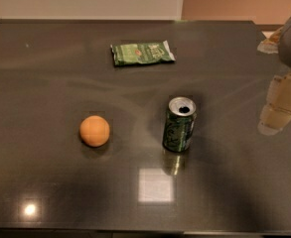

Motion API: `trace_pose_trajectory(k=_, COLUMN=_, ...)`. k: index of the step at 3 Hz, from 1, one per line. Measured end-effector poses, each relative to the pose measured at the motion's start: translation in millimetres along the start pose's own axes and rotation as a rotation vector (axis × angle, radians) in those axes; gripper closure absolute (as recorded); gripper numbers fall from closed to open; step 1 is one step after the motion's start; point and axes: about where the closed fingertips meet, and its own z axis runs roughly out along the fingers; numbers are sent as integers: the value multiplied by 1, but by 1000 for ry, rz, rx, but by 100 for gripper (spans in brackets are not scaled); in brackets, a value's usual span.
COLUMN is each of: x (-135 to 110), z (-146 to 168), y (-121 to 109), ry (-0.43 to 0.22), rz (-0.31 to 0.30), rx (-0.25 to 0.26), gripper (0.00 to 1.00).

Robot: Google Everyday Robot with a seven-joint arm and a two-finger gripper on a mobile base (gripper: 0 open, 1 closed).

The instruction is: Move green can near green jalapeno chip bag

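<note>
The green can (179,124) stands upright on the dark table (45,73), right of centre, with its silver top and pull-tab hole showing. The green jalapeno chip bag (142,52) lies flat farther back, a little left of the can and well apart from it. My gripper (280,103) hangs at the right edge of the view, above the table, to the right of the can and clear of it. It holds nothing that I can see.
A round orange fruit (95,131) sits on the table left of the can. Something pale (270,41) lies at the table's far right edge. A wall runs behind the table's back edge.
</note>
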Motion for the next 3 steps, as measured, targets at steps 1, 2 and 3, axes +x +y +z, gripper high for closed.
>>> trace_pose_trajectory(k=1, x=0, z=0, y=0, ry=0, rz=0, rx=0, gripper=0)
trace_pose_trajectory(k=2, x=-8, z=2, y=-1, ry=-31, rz=-23, rx=-2, gripper=0)
trace_pose_trajectory(k=3, x=-24, z=16, y=1, ry=-105, rz=-41, rx=-45, gripper=0)
